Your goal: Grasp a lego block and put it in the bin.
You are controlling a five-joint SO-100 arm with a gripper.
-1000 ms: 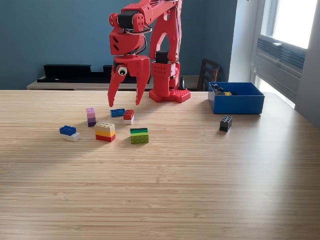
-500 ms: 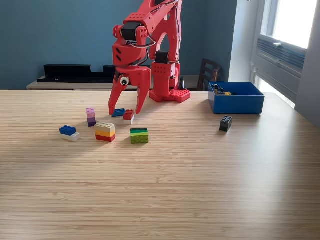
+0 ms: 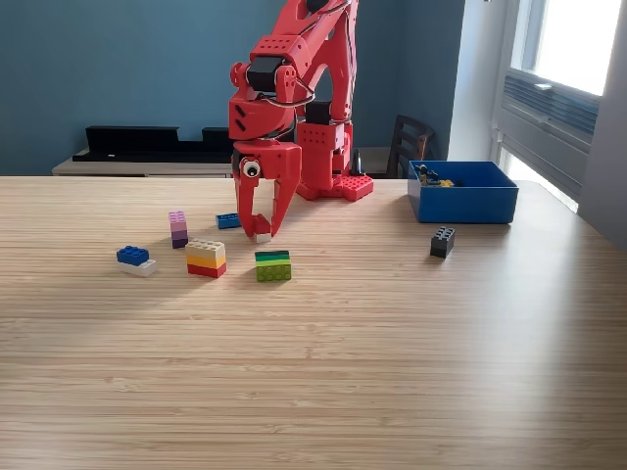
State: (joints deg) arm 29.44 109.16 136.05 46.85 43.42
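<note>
so the pincer (image 3: 259,233) is down on the counter (image 3: 392,333) with its tips pinched around the little red-and-white lego block (image 3: 261,236), and the bin (image 3: 462,202) sits well off to the exterior view's right, a bit farther back.

One fixed exterior view here, set low across the wooden table (image 3: 392,372) from the red arm (image 3: 313,88), looking straight at its front with the blue wall (image 3: 118,69) behind. It sits back enough to take in the whole tabletop, from the scattered blocks on the exterior view's left to the blue bin (image 3: 462,202) and the window (image 3: 573,39) on its right, though the arm's top is cut off by the upper edge. No second view is on offer, so nothing overlaps.
</note>
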